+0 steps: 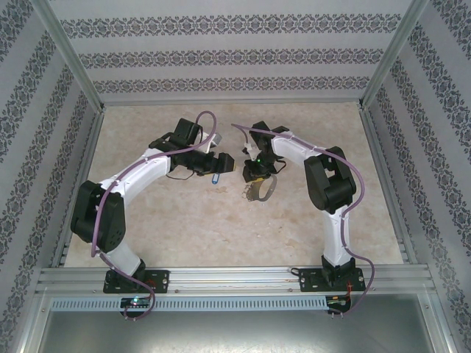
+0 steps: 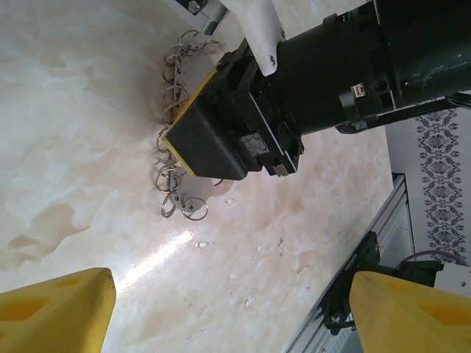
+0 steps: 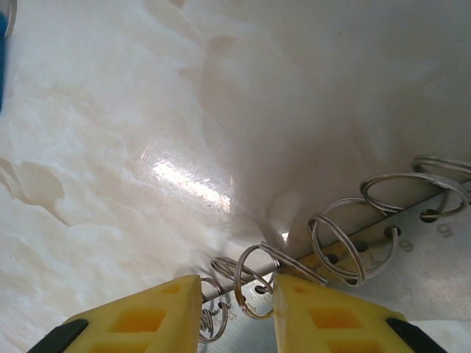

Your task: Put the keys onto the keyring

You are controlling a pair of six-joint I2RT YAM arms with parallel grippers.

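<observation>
The keyring [image 3: 346, 243] is a grey metal strip with holes, carrying several wire split rings, and it lies on the marble table [image 1: 184, 220]. My right gripper [image 3: 237, 309] is low over one end of the keyring. Its yellow jaws stand narrowly apart around one ring, with a gap on the left side. From the left wrist view, the right gripper [image 2: 182, 143] covers the middle of the keyring [image 2: 171, 180]. The blue-headed key [image 1: 215, 177] is just under my left gripper [image 1: 218, 166]. A blue sliver of the key [image 3: 2, 66] shows at the frame edge. The left gripper [image 2: 232, 309] is wide open with bare table between its fingers.
Patterned walls enclose the table on three sides. An aluminium rail [image 1: 235, 279] runs along the near edge by the arm bases. Both grippers face each other closely at the table's middle back, with the keyring [image 1: 261, 190] below the right gripper [image 1: 257, 175].
</observation>
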